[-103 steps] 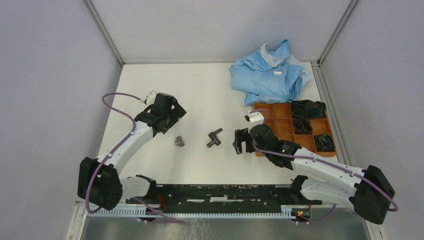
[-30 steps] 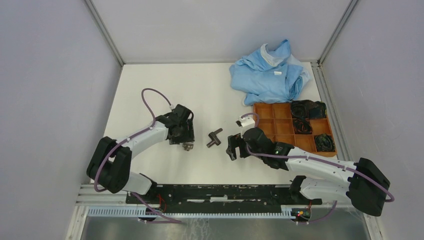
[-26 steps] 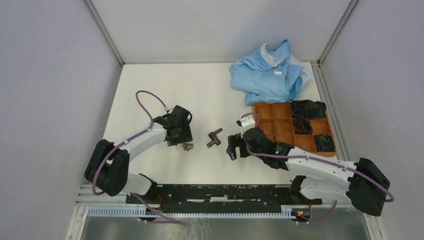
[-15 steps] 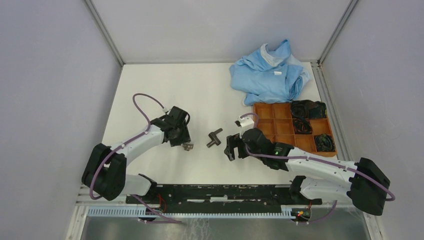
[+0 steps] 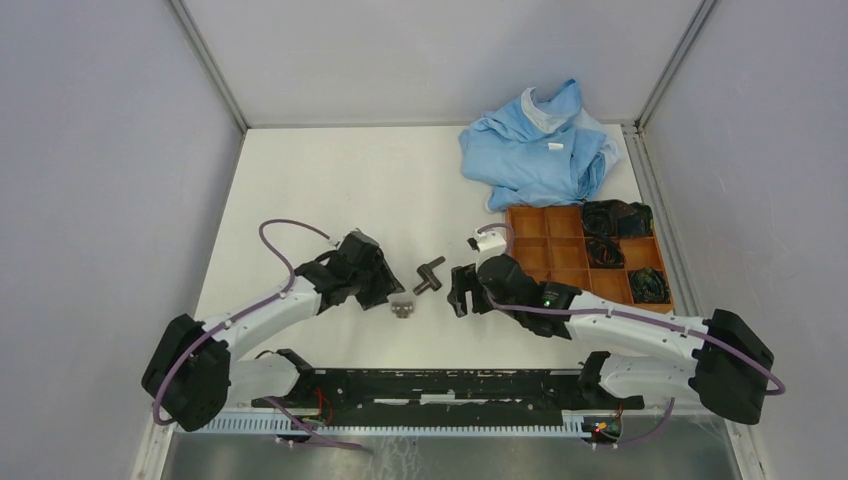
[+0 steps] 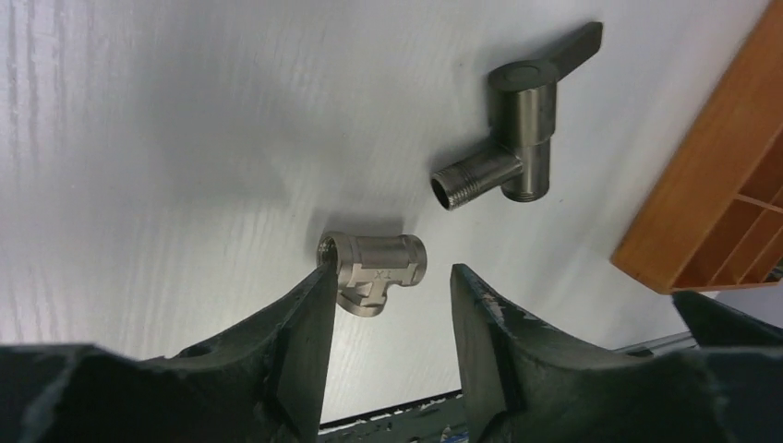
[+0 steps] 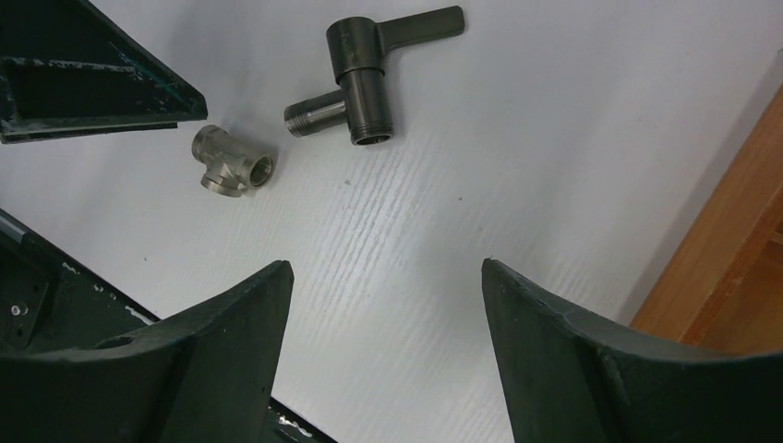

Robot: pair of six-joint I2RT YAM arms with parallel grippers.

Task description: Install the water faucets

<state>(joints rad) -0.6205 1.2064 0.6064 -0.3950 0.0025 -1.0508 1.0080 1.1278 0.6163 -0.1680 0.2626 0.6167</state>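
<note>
Left claw [image 6: 390, 279] perhaps grazes tee [image 6: 373, 268] on white table [image 6: 185, 138].

The tee fitting [image 6: 374, 272] lies on the table [image 6: 138, 138], between the fingertips of my left gripper [image 6: 388, 277]. The handled faucet [image 6: 517, 138] lies beyond it, rightward, apart. Both lie ahead of my right gripper [image 7: 383, 277]; the tray [image 7: 739, 258] sits to its right.

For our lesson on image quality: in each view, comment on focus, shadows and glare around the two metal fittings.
Left wrist: tee fitting and lever-handled faucet sharp, soft shadows beside them, mild sheen, no harsh glare. Right wrist: both sharp, faint ripple pattern across the table. Top external: even, diffuse light; fittings too small for detail.
</note>
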